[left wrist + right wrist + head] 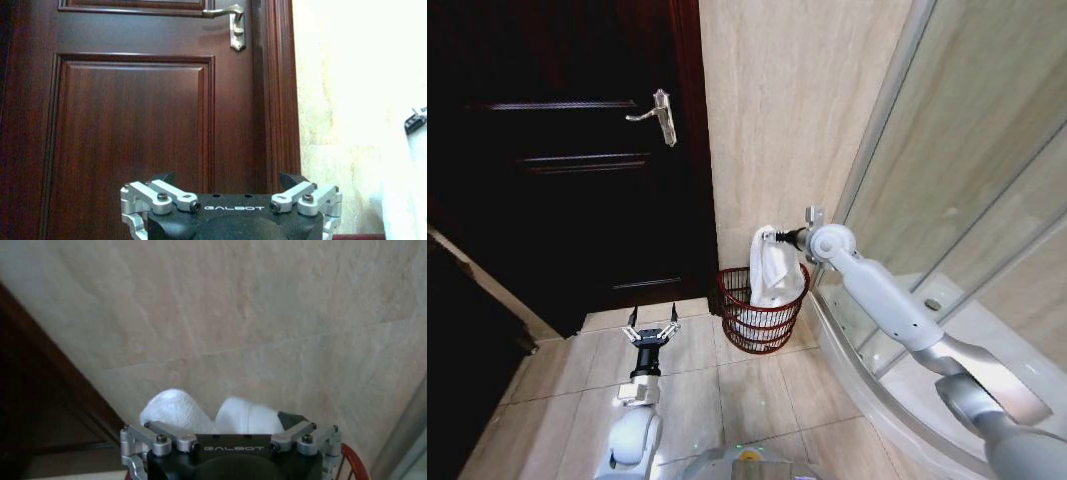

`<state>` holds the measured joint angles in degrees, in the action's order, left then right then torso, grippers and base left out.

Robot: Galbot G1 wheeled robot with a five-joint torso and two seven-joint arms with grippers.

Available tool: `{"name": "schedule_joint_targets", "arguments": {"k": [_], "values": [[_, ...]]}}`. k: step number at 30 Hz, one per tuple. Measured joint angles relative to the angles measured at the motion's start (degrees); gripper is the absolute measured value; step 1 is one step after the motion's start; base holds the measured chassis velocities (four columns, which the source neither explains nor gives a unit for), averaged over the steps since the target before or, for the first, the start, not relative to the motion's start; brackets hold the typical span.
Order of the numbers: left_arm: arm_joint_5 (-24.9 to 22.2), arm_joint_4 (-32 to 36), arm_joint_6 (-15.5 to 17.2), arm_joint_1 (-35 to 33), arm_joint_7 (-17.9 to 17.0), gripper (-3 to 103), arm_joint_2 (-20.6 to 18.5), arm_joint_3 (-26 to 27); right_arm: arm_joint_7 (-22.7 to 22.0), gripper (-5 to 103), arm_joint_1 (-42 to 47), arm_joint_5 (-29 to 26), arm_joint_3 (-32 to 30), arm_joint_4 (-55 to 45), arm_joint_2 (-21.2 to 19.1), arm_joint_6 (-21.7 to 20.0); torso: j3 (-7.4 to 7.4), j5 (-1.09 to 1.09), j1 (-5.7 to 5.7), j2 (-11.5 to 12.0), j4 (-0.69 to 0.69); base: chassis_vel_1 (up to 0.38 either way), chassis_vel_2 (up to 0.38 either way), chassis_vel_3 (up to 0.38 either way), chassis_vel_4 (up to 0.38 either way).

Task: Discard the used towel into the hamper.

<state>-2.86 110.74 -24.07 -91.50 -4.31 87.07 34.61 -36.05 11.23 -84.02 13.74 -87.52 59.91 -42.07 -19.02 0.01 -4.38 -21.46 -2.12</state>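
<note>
Tiled bathroom, right claw [770, 238] releasing towel [772, 272] over hamper [763, 322], left claw [652, 329] spread, low.

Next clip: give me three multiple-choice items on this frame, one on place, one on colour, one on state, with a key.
1. Where is the hamper?
A. inside the shower
B. on the floor against the wall, between door and shower
C. hung on the door handle

2. What colour is the towel?
A. white
B. blue
C. green

3. What is the right claw doing?
A. hanging shut, empty
B. resting on the floor
C. releasing the towel above the hamper

Key: B, the hamper stands by the tiled wall beside the door; A, the cloth is white; C, the open claw is letting go of the towel, its lower end in the hamper.
</note>
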Motion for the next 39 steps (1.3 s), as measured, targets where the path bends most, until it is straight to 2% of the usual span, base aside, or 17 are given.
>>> {"name": "schedule_joint_targets", "arguments": {"k": [5,8,12,13,16,26,27,28,29,30,31,33,34,35,36,37,39], "values": [[0.0,0.0,0.0,0.0,0.0,100,-0.1,0.0,0.1,100,-3.4,-1.1,3.2,3.4,0.3,0.0,0.00,-0.01,0.00,0.0,0.00,0.000,0.000,0.000,0.000],[-0.1,0.1,0.0,0.1,0.0,100,-0.2,0.1,-0.3,100,-5.1,-3.0,8.1,4.0,0.0,0.0,0.00,-0.01,0.00,0.0,-0.01,0.000,0.000,0.000,0.000],[-0.4,0.2,0.0,0.3,-0.1,100,-0.5,0.4,-0.5,100,-5.1,-2.1,9.8,5.7,1.4,0.0,0.00,-0.01,0.00,0.0,-0.01,0.000,0.000,0.000,0.000],[-0.5,0.3,0.0,0.3,-0.1,100,-0.6,0.4,0.9,100,-4.9,0.5,9.8,6.4,1.8,0.0,0.00,-0.01,0.00,0.0,-0.01,0.000,0.000,0.000,0.000],[-1.0,0.3,0.0,0.3,-0.2,100,-0.8,0.6,2.7,100,-4.6,2.9,8.3,7.2,2.6,0.0,0.00,0.00,0.00,0.0,-0.01,0.000,0.000,0.000,0.000],[-1.9,0.2,1.3,1.2,-0.3,100,-1.5,0.5,1.7,100,-1.6,4.5,1.2,0.8,1.7,0.1,0.00,-0.01,0.00,0.0,-0.01,0.000,0.000,0.000,0.000],[-2.0,0.5,1.6,1.3,-0.3,100,-1.5,0.5,2.1,100,-0.4,6.7,-0.4,-1.0,1.3,0.2,0.00,-0.01,0.00,0.0,-0.02,0.000,0.000,0.000,0.000],[-2.1,0.9,2.3,1.4,-0.4,100,-1.5,0.4,3.7,100,2.0,11.6,-3.1,-3.8,0.4,1.1,0.00,-0.02,0.00,0.0,-0.01,0.000,0.000,0.000,0.000],[-2.1,0.9,2.3,1.4,-0.4,100,-1.5,0.4,3.7,100,2.0,11.6,-3.1,-3.8,0.4,1.1,0.00,-0.02,0.00,0.0,-0.01,0.000,0.000,0.000,0.000],[-2.1,1.2,2.9,1.5,-0.7,100,-1.3,0.4,5.0,100,5.2,16.2,-6.1,-7.0,-0.6,2.8,0.00,0.00,0.00,0.0,0.00,0.000,0.000,0.000,0.000],[-2.1,1.4,3.4,1.5,-0.8,100,-1.1,0.5,5.9,100,7.7,18.4,-8.5,-9.1,-1.2,4.2,0.00,0.01,0.00,0.0,0.00,0.000,0.000,0.000,0.000],[-2.1,1.7,3.9,1.2,-0.9,100,-0.8,0.5,8.7,100,12.7,22.0,-13.7,-13.1,-2.2,7.2,0.01,0.00,0.00,0.0,0.01,0.000,0.000,0.000,0.000],[-2.1,1.7,3.9,1.2,-0.9,100,-0.8,0.5,8.7,100,12.7,22.0,-13.7,-13.1,-2.2,7.2,0.01,0.00,0.00,0.0,0.01,0.000,0.000,0.000,0.000],[-2.1,1.9,4.3,0.9,-0.9,100,-0.6,0.7,12.1,100,16.2,25.5,-16.9,-15.8,-2.9,8.6,0.01,0.01,0.00,0.0,0.00,0.000,0.000,0.000,0.000],[-2.1,2.1,4.5,0.5,-0.7,100,-0.1,0.9,17.7,100,20.6,31.2,-20.5,-18.6,-3.7,11.6,0.01,0.01,0.00,0.0,0.02,0.000,0.000,0.000,0.000],[-2.1,2.1,4.5,0.5,-0.7,100,-0.1,0.9,17.7,100,20.6,31.2,-20.5,-18.6,-3.7,11.6,0.01,0.01,0.00,0.0,0.02,0.000,0.000,0.000,0.000],[-2.1,2.7,5.0,-0.3,-0.4,100,1.0,1.0,24.1,100,27.6,41.8,-25.2,-21.5,-3.8,18.5,0.02,-0.01,0.01,0.0,0.01,0.000,0.000,0.000,0.000]]}}
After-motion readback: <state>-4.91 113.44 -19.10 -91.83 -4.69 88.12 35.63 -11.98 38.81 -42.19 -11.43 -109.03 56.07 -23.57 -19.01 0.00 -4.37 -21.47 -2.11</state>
